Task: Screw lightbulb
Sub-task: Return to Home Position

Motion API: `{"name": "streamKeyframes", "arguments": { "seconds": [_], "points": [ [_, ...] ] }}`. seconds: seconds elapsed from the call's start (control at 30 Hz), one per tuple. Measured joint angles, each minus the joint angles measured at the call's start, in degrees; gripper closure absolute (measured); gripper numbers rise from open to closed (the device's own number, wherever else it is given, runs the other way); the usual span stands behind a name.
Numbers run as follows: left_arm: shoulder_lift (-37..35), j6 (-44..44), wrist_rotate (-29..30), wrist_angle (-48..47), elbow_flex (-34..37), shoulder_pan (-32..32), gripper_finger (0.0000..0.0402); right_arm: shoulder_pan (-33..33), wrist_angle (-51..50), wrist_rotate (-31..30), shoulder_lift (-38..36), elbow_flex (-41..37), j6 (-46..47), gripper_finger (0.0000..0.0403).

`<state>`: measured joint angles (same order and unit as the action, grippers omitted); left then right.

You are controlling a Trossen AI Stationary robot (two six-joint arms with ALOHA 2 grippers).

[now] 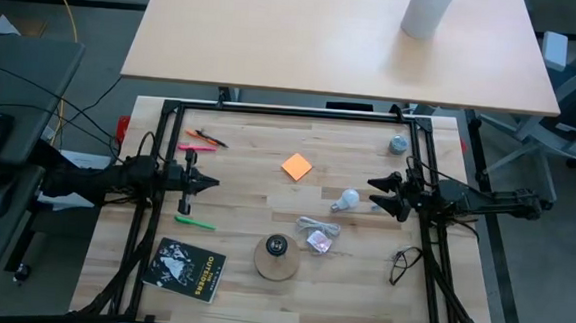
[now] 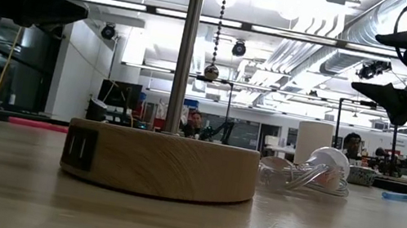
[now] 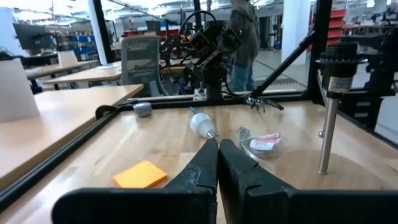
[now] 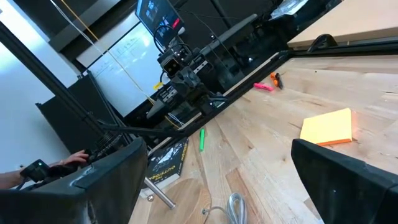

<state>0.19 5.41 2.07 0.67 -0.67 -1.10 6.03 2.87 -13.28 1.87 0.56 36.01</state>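
The small white lightbulb (image 1: 347, 199) lies on its side on the wooden table, right of centre; it also shows in the low view (image 2: 329, 163) and the left wrist view (image 3: 200, 124). My right gripper (image 1: 374, 193) is open, above the table just right of the bulb, touching nothing; the low view shows it raised (image 2: 387, 68). My left gripper (image 1: 212, 184) is shut and empty at the table's left, pointing toward the middle (image 3: 217, 151). The tan wooden disc with its black socket (image 1: 276, 258) stands near the front edge. The bulb does not show in the right wrist view.
An orange square note (image 1: 297, 166) lies at the centre. A see-through packet (image 1: 317, 237) lies between bulb and disc. A black book (image 1: 186, 269), green marker (image 1: 194, 221) and pink marker (image 1: 197, 148) lie at the left. Glasses (image 1: 405, 264) lie at the front right.
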Motion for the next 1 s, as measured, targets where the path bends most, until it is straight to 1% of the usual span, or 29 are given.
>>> {"name": "streamKeyframes", "arguments": {
  "seconds": [1.0],
  "points": [
    [0.44,-0.72,0.09,0.00,0.00,0.00,0.0401,0.01,-0.02,-0.01,-0.14,-0.02,-0.03,0.0015]
  ]
}}
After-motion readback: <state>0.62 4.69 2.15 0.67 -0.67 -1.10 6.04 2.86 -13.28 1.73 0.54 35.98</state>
